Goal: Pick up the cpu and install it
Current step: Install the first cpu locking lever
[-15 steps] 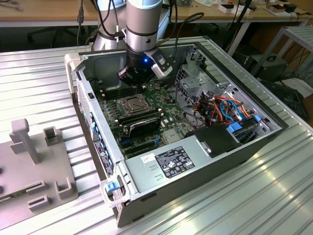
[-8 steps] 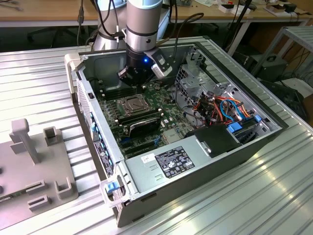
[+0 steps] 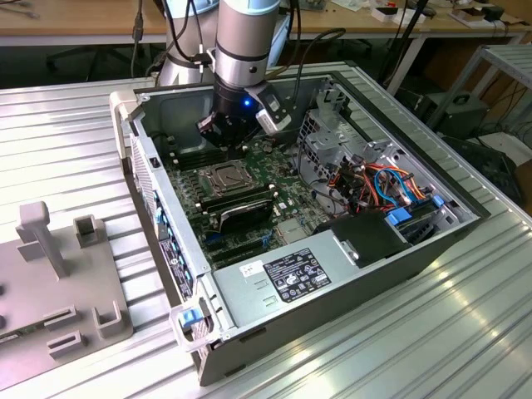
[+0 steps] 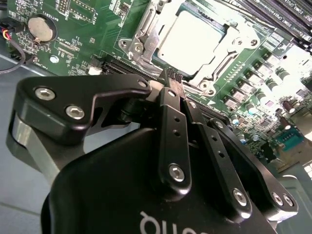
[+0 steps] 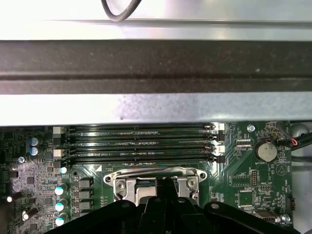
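Observation:
The cpu, a flat square chip with a pale silver top, lies inside the socket's metal frame on the green motherboard. In the exterior view the socket sits mid-board in the open computer case, and my gripper hangs just above its far side. In the second wrist view my gripper has its two black fingers pressed together with nothing between them, tips just short of the socket frame. In the first wrist view the gripper covers the middle of the socket frame.
Empty black RAM slots lie beside the socket, under the case's metal wall. A power supply, a drive cage with coloured cables and a coin battery surround the board. A grey fixture stands on the ribbed table.

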Available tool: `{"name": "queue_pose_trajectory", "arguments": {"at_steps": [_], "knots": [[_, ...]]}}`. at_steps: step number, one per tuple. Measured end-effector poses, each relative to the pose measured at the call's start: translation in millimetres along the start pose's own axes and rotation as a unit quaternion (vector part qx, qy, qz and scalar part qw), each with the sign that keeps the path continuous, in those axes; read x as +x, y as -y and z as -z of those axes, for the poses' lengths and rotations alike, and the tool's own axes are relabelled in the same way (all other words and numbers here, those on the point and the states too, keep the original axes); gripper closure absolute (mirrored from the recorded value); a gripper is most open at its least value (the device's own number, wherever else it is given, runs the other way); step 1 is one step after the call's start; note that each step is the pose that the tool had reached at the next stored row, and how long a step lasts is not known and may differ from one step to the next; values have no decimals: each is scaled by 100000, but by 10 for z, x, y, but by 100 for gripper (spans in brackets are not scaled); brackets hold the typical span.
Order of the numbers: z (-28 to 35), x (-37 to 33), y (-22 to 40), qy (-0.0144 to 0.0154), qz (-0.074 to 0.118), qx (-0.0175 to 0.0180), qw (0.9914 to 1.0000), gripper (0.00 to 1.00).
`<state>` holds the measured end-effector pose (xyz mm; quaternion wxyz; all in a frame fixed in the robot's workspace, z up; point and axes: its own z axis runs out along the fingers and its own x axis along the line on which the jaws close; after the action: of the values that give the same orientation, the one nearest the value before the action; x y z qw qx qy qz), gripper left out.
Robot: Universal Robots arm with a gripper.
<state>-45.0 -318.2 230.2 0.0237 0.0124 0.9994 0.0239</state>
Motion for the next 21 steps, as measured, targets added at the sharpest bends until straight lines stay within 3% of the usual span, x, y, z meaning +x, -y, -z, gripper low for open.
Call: {"name": "queue_pose_trajectory", "arguments": {"at_steps": [4,5,6,9,11,15,18,21], "knots": [[-2,-1,-1,-27,4,78,100000,89],[0,0,0,-164,22,696,99997,89],[0,0,0,-396,62,1824,99983,89],[0,0,2,-726,124,3273,99944,89],[0,-1,8,-836,158,3829,99923,89],[2,-1,47,-879,173,4178,99909,89],[4,-3,104,-872,208,4234,99906,89],[5,4,106,-878,595,4295,99902,89]]}}
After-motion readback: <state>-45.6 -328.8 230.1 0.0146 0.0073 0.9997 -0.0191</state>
